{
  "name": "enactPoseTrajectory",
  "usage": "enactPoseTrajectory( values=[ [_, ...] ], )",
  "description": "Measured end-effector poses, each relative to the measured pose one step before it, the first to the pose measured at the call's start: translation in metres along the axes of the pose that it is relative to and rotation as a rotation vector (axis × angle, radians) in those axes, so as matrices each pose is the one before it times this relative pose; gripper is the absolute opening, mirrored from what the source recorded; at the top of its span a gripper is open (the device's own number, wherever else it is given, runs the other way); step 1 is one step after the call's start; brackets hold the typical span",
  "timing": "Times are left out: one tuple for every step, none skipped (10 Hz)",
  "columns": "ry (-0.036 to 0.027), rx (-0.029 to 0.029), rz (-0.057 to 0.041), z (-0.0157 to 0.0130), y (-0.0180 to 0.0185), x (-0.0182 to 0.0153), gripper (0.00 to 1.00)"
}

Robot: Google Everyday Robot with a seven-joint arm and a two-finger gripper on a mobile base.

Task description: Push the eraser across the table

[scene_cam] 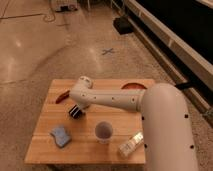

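The eraser (74, 111) lies left of the middle of the tabletop (46, 119), and the pincer (78, 103) sits right at its 1 o'clock edge at the end of the white arm (112, 100); whether it is released or clenched I cannot tell. From the eraser, a small red-brown item (62, 96) lies near at 11 o'clock, a blue pad (61, 135) at 7 o'clock, a cup (103, 131) at 4 o'clock, and a pale packet (131, 144) beyond the cup at 4 o'clock.
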Motion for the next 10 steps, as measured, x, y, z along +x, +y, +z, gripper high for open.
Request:
enactPoseTrajectory(
  values=[
    [-0.01224, 0.00747, -0.01302, 0.00247, -0.00266, 0.00226, 0.14],
    [-0.01604, 0.01748, -0.01795, 0.00470, -0.00543, 0.00701, 0.14],
    [-0.00692, 0.00855, -0.01033, 0.00293, -0.00237, 0.00266, 0.14],
    [-0.00600, 0.01211, -0.01265, 0.00251, -0.00378, 0.00194, 0.14],
    [-0.00350, 0.01454, -0.01233, 0.00484, -0.00648, 0.00738, 0.14],
    [-0.00209, 0.01309, -0.00755, 0.00374, -0.00716, 0.00892, 0.14],
    [-0.00275, 0.01170, -0.00971, 0.00392, -0.00756, 0.00689, 0.14],
    [-0.00229, 0.00857, -0.00606, 0.00140, -0.00451, 0.00227, 0.14],
    [-0.00547, 0.01159, -0.00717, 0.00139, -0.00514, 0.00165, 0.14],
    [-0.00042, 0.00570, -0.00326, 0.00095, -0.00291, 0.00262, 0.14]
  ],
)
